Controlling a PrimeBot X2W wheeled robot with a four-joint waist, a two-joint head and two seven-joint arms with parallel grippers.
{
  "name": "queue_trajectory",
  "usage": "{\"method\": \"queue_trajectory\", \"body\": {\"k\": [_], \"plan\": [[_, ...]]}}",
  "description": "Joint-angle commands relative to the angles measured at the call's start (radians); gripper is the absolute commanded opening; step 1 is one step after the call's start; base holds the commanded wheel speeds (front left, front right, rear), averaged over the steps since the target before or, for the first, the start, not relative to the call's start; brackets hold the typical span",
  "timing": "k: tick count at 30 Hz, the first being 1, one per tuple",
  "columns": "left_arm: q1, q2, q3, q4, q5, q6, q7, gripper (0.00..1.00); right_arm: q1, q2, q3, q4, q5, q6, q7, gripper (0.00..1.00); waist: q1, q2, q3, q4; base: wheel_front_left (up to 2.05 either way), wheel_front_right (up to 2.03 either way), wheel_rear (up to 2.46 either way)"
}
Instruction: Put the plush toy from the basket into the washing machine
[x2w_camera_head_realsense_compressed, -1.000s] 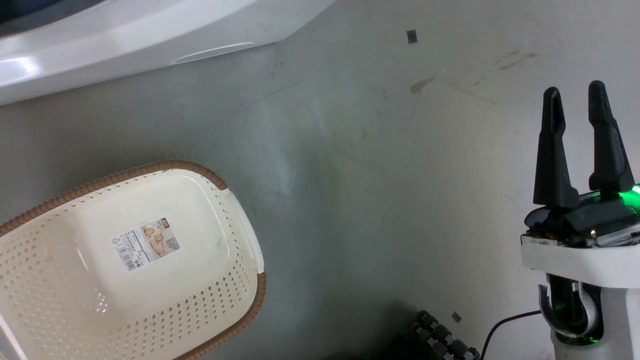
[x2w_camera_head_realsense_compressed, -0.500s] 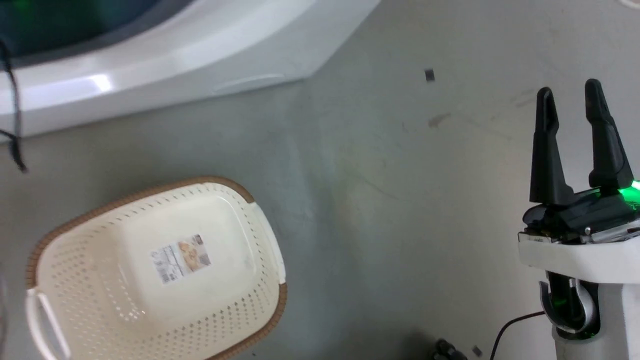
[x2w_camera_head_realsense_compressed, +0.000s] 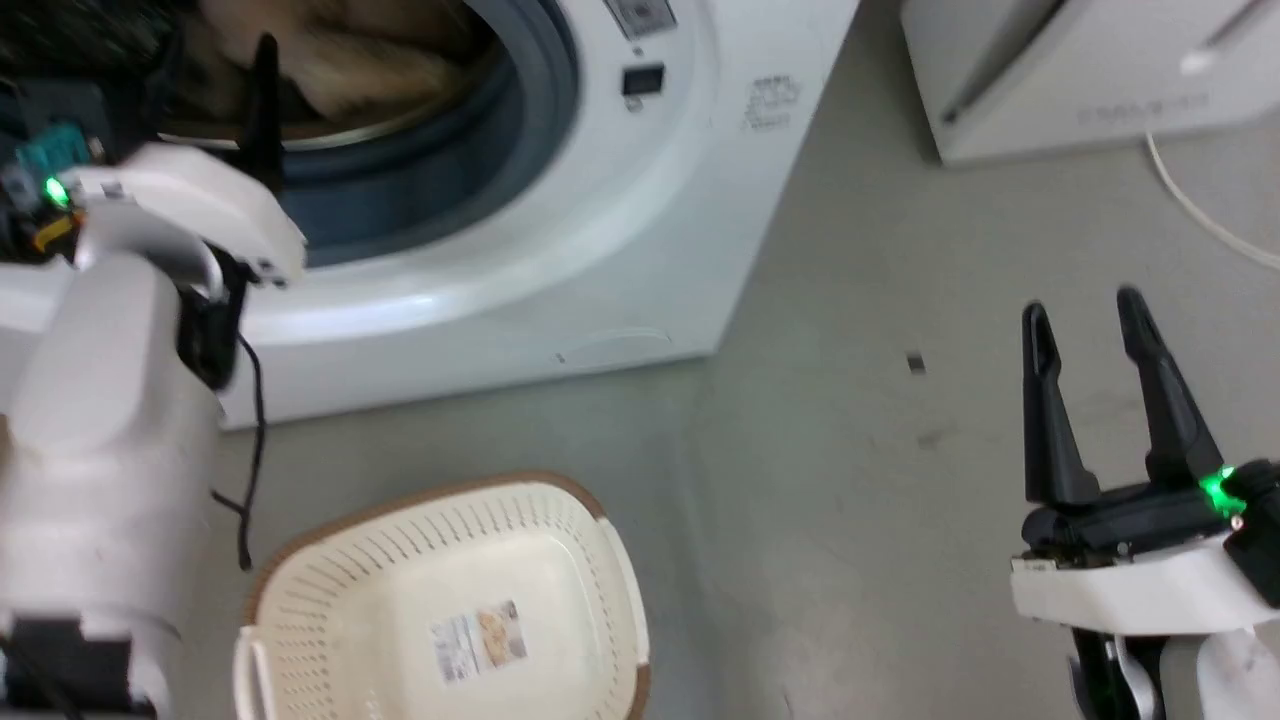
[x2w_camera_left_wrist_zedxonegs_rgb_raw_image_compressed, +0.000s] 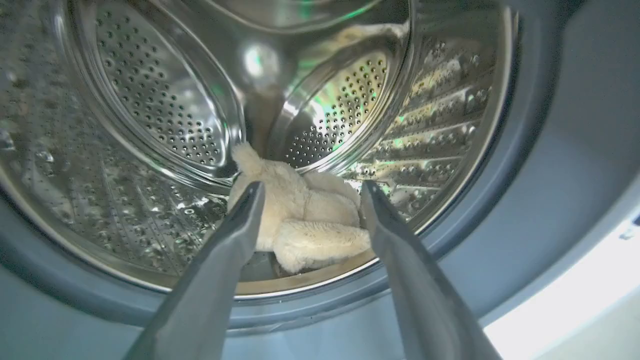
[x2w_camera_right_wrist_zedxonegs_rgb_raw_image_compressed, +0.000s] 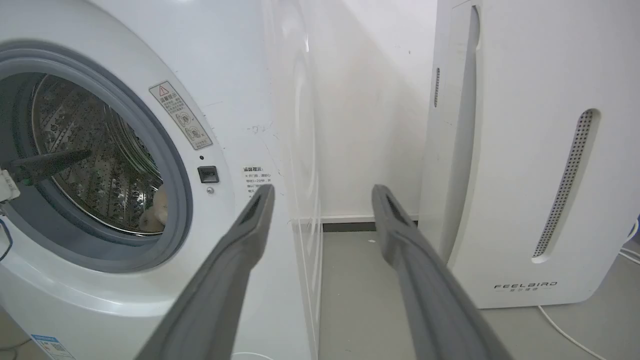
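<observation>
Head framing has tilted up from the floor (x2w_camera_head_realsense_compressed: 850, 480): we now see the washing machine (x2w_camera_head_realsense_compressed: 640, 200) behind the toyless basket (x2w_camera_head_realsense_compressed: 300, 560), our right gripper (x2w_camera_head_realsense_compressed: 1082, 303) spread and idle. Left wrist: left gripper (x2w_camera_left_wrist_zedxonegs_rgb_raw_image_compressed: 312, 184) spread, empty, the plush toy (x2w_camera_left_wrist_zedxonegs_rgb_raw_image_compressed: 300, 220) lying in the drum (x2w_camera_left_wrist_zedxonegs_rgb_raw_image_compressed: 150, 100). Right wrist: tan fur shows past the gasket (x2w_camera_right_wrist_zedxonegs_rgb_raw_image_compressed: 181, 200). We judge delivery done.

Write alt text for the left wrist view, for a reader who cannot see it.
A tan plush toy lies at the bottom of the steel drum of the washing machine, near the front lip. The left gripper points into the drum, open and holding nothing, its two dark fingers framing the toy.
</observation>
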Motion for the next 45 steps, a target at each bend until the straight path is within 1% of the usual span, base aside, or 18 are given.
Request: {"method": "queue_trajectory", "body": {"k": [1,3,8,11,16,20,24,30,35,36,45], "plan": [[0.070,-0.013,0.018,-0.076,-0.003,0.004,-0.006,1.00,0.029,0.000,-0.006,0.006,-0.013,-0.001,-0.005,1.00,0.0001,0.0000,-0.125,0.079,0.00,0.00,0.00],[0.164,-0.027,0.041,-0.180,-0.003,0.018,-0.006,1.00,0.051,0.000,-0.009,0.008,-0.021,-0.001,-0.005,1.00,0.0001,0.0000,-0.158,0.093,0.00,0.00,0.00],[0.427,-0.063,0.091,-0.441,0.028,0.070,-0.006,1.00,0.101,0.000,-0.012,0.011,-0.027,-0.001,-0.005,1.00,0.0001,0.0000,-0.230,0.121,0.00,0.00,0.00],[0.576,-0.097,0.120,-0.579,0.043,0.100,-0.006,1.00,0.128,0.000,-0.014,0.011,-0.030,-0.001,-0.005,1.00,0.0001,0.0000,-0.261,0.137,0.00,0.00,0.00],[0.780,-0.148,0.144,-0.744,0.082,0.136,-0.006,1.00,0.162,0.000,-0.016,0.017,-0.034,-0.001,-0.005,1.00,0.0001,0.0000,-0.302,0.157,0.00,0.00,0.00],[0.897,-0.186,0.156,-0.815,0.104,0.151,-0.006,1.00,0.179,0.000,-0.016,0.021,-0.037,-0.001,-0.005,1.00,0.0001,0.0000,-0.327,0.169,0.00,0.00,0.00],[0.969,-0.208,0.161,-0.845,0.144,0.158,-0.006,1.00,0.194,0.000,-0.015,0.026,-0.035,-0.001,-0.005,1.00,0.0001,0.0000,-0.341,0.179,0.00,0.00,0.00],[1.033,-0.240,0.169,-0.872,0.179,0.157,-0.006,1.00,0.207,0.000,-0.009,0.035,-0.041,-0.001,-0.005,1.00,0.0001,0.0000,-0.348,0.186,0.00,0.00,0.00],[1.056,-0.262,0.183,-0.883,0.193,0.157,-0.006,1.00,0.208,0.000,-0.008,0.039,-0.037,-0.001,-0.005,1.00,0.0001,0.0000,-0.342,0.191,0.00,0.00,0.00],[1.048,-0.262,0.182,-0.878,0.187,0.157,-0.002,0.00,0.197,0.000,-0.007,0.037,-0.033,0.000,0.000,0.00,0.0001,0.0000,-0.342,0.191,0.00,0.00,0.00],[1.046,-0.265,0.183,-0.880,0.197,0.156,0.015,0.00,0.194,0.000,-0.007,0.044,-0.042,0.000,0.016,0.00,0.0001,0.0000,-0.345,0.191,0.00,0.00,0.00]]}}
